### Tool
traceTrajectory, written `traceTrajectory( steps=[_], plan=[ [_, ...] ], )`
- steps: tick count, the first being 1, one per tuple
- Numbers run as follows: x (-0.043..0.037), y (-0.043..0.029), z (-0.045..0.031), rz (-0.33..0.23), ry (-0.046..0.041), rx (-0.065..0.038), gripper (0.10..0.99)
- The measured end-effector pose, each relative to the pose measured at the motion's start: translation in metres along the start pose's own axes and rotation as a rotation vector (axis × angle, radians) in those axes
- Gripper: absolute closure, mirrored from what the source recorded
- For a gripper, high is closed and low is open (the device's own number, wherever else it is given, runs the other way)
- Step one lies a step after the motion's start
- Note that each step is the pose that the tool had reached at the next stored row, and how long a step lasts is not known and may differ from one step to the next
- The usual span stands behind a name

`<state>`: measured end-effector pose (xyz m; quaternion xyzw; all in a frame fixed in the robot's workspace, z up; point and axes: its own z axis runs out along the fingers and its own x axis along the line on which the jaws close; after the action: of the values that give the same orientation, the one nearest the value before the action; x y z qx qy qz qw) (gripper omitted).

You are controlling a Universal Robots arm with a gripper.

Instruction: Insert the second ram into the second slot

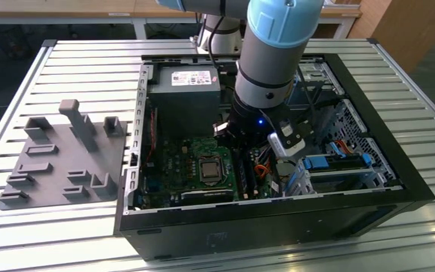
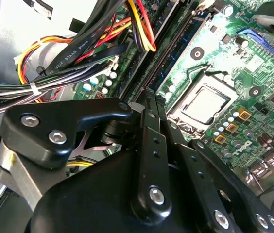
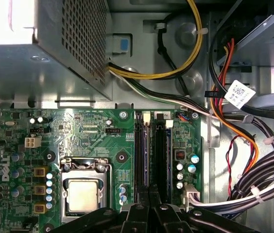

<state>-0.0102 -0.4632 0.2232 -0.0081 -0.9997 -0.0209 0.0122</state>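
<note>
Pincer: my pincer [image 3: 149, 194] sits low over the motherboard, its tips drawn together in both wrist views; whether a board edge lies between them I cannot tell.
Second ram: I take it for the thin greyish-blue strip [image 3: 149, 155] standing in the memory slots [image 3: 161, 155] just ahead of my tips; how deep it sits I cannot tell.
Doing it well: I judge it needs a push straight down along the slot, the stick upright, its ends level.
Neighbours: the CPU socket [image 3: 83, 194] lies on the exterior view's left of the slots, the power supply [image 3: 54, 48] beyond.
In the way: the cable bundle [image 3: 253, 179] crowds the slots from the exterior view's right.
</note>
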Motion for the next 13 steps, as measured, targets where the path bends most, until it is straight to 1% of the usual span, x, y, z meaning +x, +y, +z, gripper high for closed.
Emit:
traceTrajectory(
  steps=[13],
  plan=[
    [0.0000,-0.0004,0.0010,0.004,-0.0002,0.000,0.973]
  ],
)
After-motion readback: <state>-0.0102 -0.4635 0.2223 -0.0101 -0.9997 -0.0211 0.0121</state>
